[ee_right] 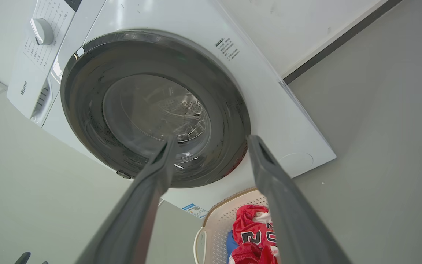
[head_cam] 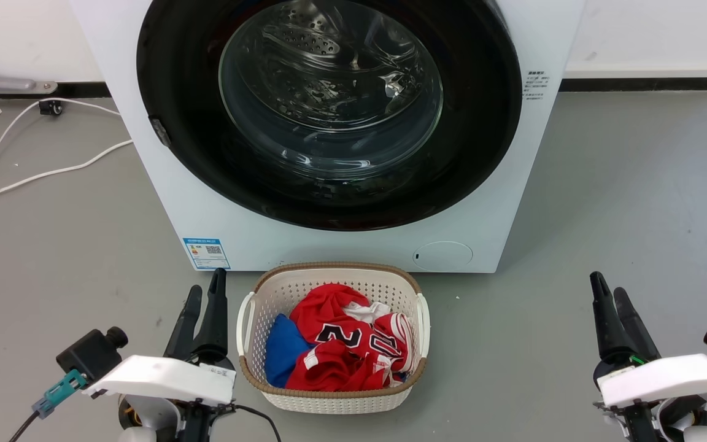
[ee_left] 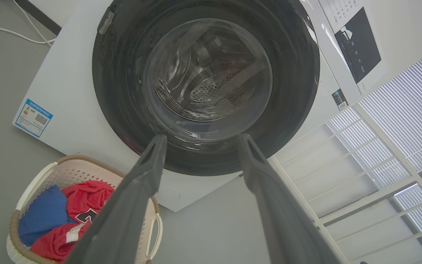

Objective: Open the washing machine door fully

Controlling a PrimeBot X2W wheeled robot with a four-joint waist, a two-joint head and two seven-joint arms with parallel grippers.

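Note:
The washing machine [head_cam: 163, 209] is a white box standing on the grey floor straight ahead. The washing machine door [head_cam: 329, 92], glossy black with a bulging glass window, lies flat against the front, and the steel drum shows through the glass. A small dark catch [head_cam: 160, 132] sits on the door's left edge. Low at the left, my left gripper [head_cam: 206, 282] is open and holds nothing. Its fingers frame the door [ee_left: 207, 73] from a distance. My right gripper [head_cam: 608, 284], low at the right, is open too and well short of the door [ee_right: 152, 110].
A white laundry basket [head_cam: 335, 268] with red and blue clothes stands on the floor just before the machine, between my grippers. White cables [head_cam: 34, 175] trail over the floor at the left. A wall with a dark skirting runs behind the machine.

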